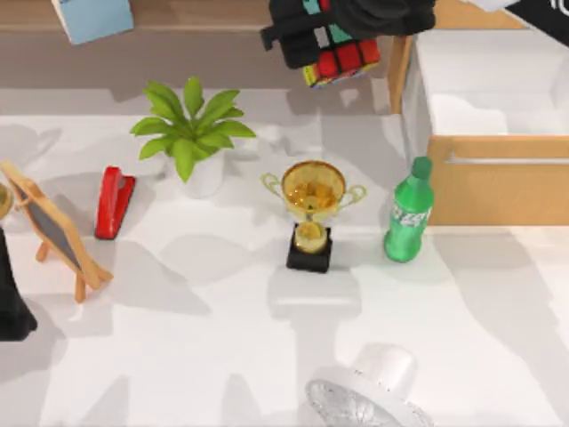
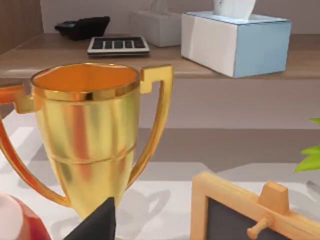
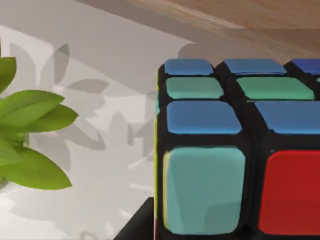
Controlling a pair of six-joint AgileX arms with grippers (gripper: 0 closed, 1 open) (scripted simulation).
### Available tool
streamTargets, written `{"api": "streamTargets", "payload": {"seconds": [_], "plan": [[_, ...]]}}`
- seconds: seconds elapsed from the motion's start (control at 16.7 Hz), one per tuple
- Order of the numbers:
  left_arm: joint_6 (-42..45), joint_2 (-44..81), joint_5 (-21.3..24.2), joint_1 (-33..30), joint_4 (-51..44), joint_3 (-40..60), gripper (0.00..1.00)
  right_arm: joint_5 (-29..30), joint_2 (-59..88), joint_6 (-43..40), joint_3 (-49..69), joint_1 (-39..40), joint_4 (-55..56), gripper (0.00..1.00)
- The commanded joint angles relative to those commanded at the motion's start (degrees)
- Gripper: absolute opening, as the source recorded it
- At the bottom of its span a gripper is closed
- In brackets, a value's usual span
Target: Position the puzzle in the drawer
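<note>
The right pincer [image 1: 342, 40] is closed around the puzzle [image 1: 342, 55] and carries it in the air just beside the open drawer [image 1: 498, 182], off its left wall; so the pickup looks done, and the carry over the wall and the release inside remain. The left arm is parked by the small chalkboard [image 1: 53, 233], well apart from the drawer; whether its pincer is open I cannot tell.

Bright, even light; soft grey shadows across the table [image 1: 222, 338].
</note>
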Motion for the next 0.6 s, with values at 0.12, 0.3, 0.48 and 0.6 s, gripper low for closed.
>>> {"api": "streamTargets", "payload": {"seconds": [0.12, 0.3, 0.48, 0.6], "plan": [[0.00, 0.00, 0.00, 0.00, 0.00, 0.00, 1.00, -2.88, -0.21, 0.10, 2.13, -3.87, -8.37, 0.00], [0.00, 0.00, 0.00, 0.00, 0.00, 0.00, 1.00, -6.02, 1.56, -0.12, 6.23, -11.20, -17.76, 0.00], [0.00, 0.00, 0.00, 0.00, 0.00, 0.00, 1.00, -8.36, 6.16, -0.53, 10.09, -18.31, -23.86, 0.00], [0.00, 0.00, 0.00, 0.00, 0.00, 0.00, 1.00, -9.80, 10.40, -0.83, 11.99, -21.97, -26.59, 0.00]]}}
